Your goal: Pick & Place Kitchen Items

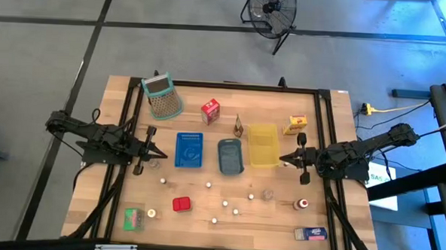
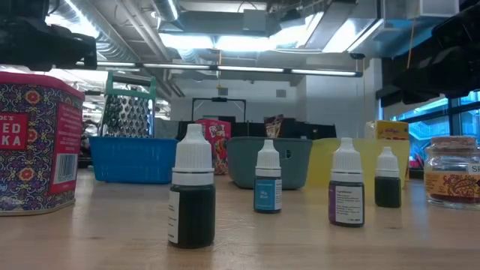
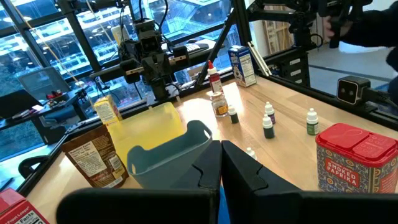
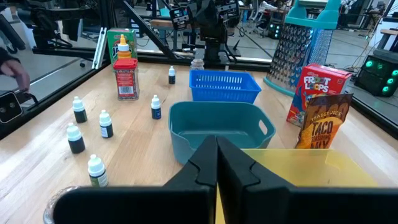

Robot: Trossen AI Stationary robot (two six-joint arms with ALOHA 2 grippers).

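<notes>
Nothing picked yet: my left gripper (image 1: 158,153) and right gripper (image 1: 285,158) hang pinched shut, empty, flanking the grey-blue tray (image 1: 230,156). Small bottles (image 1: 208,185) stand loose near it; I'd guess opening comes next.

three trays (image 1: 231,156) sit between left pincer (image 1: 161,154) and right pincer (image 1: 283,158).

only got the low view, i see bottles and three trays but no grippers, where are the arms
Observer: The left gripper sits beside the blue tray, and the right gripper beside the yellow tray.
Operator: jaws open or what
Observer: Both shut, with nothing in them.
Operator: anything off to the sides i can't see
Observer: A green carton and a blue carton lie near the front edge, one on each side.
</notes>
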